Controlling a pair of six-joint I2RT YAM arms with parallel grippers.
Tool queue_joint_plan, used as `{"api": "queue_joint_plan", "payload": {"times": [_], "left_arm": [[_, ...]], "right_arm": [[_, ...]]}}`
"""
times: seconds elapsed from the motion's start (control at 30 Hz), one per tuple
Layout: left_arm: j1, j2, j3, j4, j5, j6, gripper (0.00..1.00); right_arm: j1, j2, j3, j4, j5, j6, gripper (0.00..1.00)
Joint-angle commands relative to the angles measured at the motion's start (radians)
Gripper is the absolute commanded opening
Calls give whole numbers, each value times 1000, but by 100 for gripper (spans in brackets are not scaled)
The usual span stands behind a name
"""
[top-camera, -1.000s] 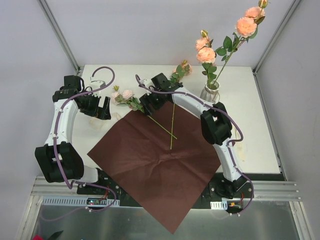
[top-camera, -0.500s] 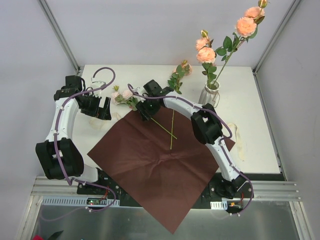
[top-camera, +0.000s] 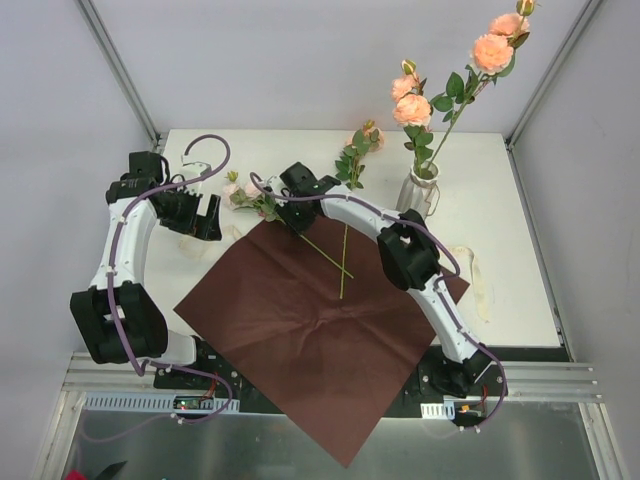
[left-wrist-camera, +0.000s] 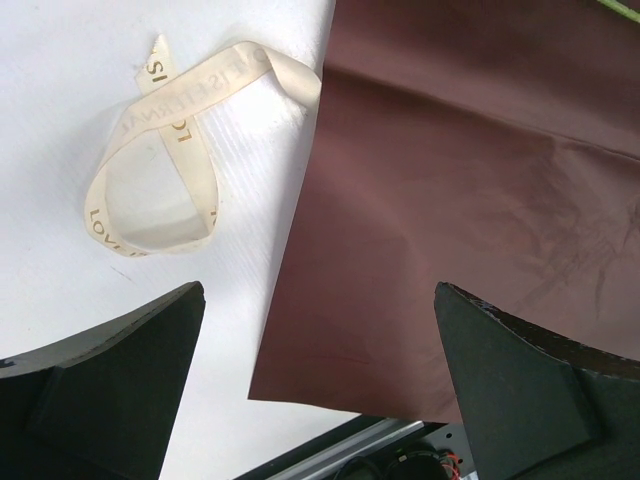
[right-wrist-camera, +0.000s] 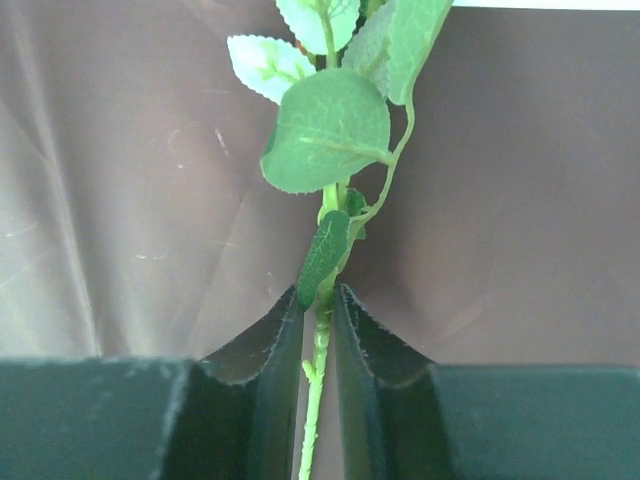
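At right gripper: pinched nearly shut on green rose stem, just below the leaves. Runs over far corner of brown wrapping paper, pink blooms off the sheet over white table; crossed near cut end by a second stem. At left gripper: spread wide, holding nothing, above paper's left edge; cream ribbon just beside that edge.

White table inside pale grey walls, slanted aluminium posts, soft even light
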Motion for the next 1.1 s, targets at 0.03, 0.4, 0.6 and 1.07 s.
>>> {"api": "queue_joint_plan", "payload": {"times": [0.03, 0.4, 0.6, 1.07], "left_arm": [[7, -72, -9, -27, -15, 26, 99], [70, -106, 41, -36, -18, -31, 99], [223, -115, 123, -43, 91, -81, 99], [268, -161, 115, -85, 243, -35, 99]], "right_arm": [[49, 19, 35, -56, 166, -8, 9], [70, -252, -117, 171, 223, 93, 1], [60, -432, -97, 324, 245, 92, 1], [-40, -918, -347, 839, 255, -3, 1]]}}
